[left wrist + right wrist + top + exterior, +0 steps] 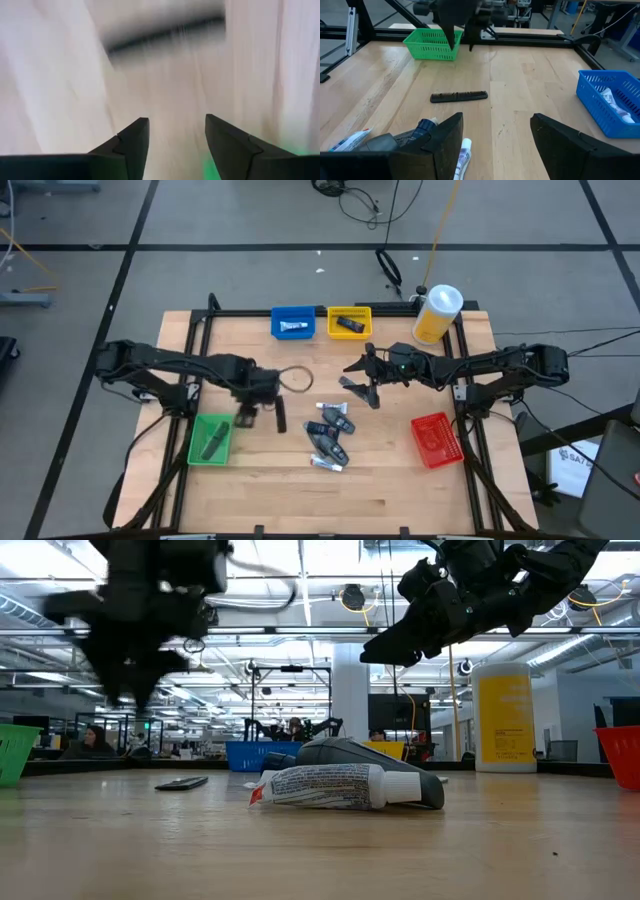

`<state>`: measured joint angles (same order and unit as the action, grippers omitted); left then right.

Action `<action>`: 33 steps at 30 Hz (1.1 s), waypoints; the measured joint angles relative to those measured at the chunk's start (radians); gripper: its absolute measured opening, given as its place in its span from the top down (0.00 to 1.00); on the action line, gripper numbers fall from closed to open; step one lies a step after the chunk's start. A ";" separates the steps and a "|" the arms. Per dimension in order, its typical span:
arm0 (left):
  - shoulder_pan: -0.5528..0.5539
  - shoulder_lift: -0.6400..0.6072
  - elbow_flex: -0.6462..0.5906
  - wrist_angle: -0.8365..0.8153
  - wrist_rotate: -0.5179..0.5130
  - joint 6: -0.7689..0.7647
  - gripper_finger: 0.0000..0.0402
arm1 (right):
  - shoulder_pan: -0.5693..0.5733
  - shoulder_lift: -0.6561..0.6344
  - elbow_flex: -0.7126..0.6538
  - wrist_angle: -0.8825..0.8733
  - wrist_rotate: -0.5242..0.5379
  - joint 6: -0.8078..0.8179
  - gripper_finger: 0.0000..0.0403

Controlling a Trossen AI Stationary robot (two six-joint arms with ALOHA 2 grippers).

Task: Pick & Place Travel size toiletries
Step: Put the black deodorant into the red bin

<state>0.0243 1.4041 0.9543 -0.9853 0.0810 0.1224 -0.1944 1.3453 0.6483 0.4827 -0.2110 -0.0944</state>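
Comb (pixel 459 96) beside toiletries (pixel 329 442), bins around

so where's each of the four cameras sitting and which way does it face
High: overhead, straight down on the table; both arms show.
Low: table height, level across a toothpaste tube into the room; both arms hang in.
Left wrist: behind the left gripper, open, facing blurred tabletop.
Right wrist: behind the right gripper, open, facing the comb and green bin.
Shared: high and right wrist both show the green bin.

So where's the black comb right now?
In the right wrist view the black comb lies flat on the wooden table, apart from the green basket and the toiletries pile.
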 joint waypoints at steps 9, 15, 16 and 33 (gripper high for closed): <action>0.062 -0.010 -0.015 0.811 0.001 0.119 0.60 | 0.000 0.000 0.000 -0.024 0.001 0.011 0.45; 0.141 -0.041 -0.015 0.950 0.231 0.179 0.66 | 0.000 0.000 0.001 -0.099 0.000 0.087 0.45; 0.160 -0.052 -0.018 0.954 0.252 0.178 0.67 | 0.000 0.000 0.001 -0.116 0.000 0.097 0.45; 0.256 -0.460 -0.357 1.181 0.197 0.104 0.77 | 0.014 0.000 0.000 -0.183 0.003 0.163 0.46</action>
<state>0.2802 0.9438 0.5977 0.1960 0.2779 0.2268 -0.1806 1.3453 0.6487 0.2995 -0.2081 0.0685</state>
